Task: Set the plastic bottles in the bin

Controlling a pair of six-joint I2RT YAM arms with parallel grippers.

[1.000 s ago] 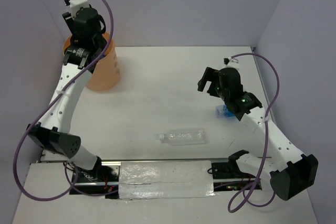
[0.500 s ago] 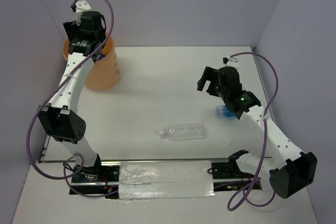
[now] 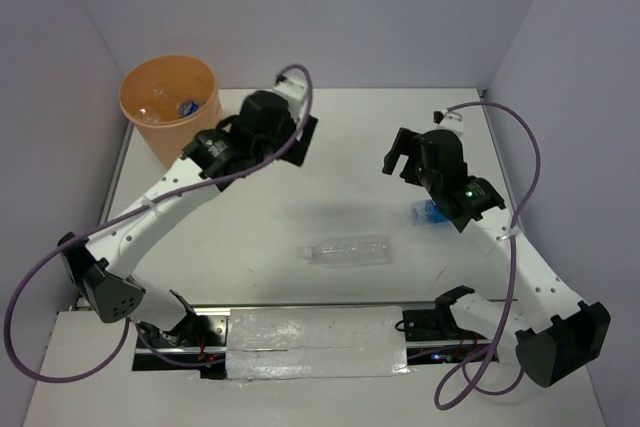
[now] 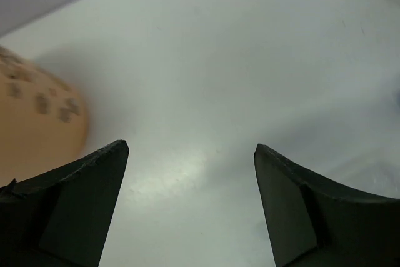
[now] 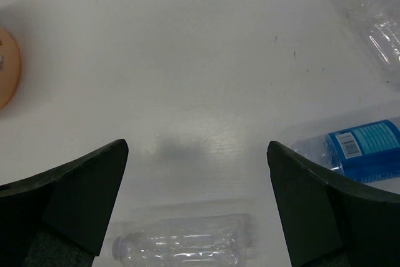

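The orange bin (image 3: 168, 97) stands at the back left, and a bottle with a blue cap (image 3: 186, 105) lies inside it. A clear plastic bottle (image 3: 348, 249) lies on its side on the white table; it also shows low in the right wrist view (image 5: 181, 243). A blue-labelled bottle (image 3: 427, 211) lies half under the right arm (image 5: 364, 151). One more clear bottle (image 5: 370, 10) shows in the right wrist view's upper right corner. My left gripper (image 3: 300, 139) (image 4: 190, 148) hangs open and empty over the table, right of the bin (image 4: 34, 117). My right gripper (image 3: 398, 155) (image 5: 197, 145) is open and empty.
Lilac walls close the table on the left, back and right. A strip of crinkled clear film (image 3: 315, 342) is taped along the near edge between the arm bases. Purple cables loop off both arms.
The left gripper opened over the bin, then the left arm swung away from it to the right, over the table's middle. The right arm has barely moved.
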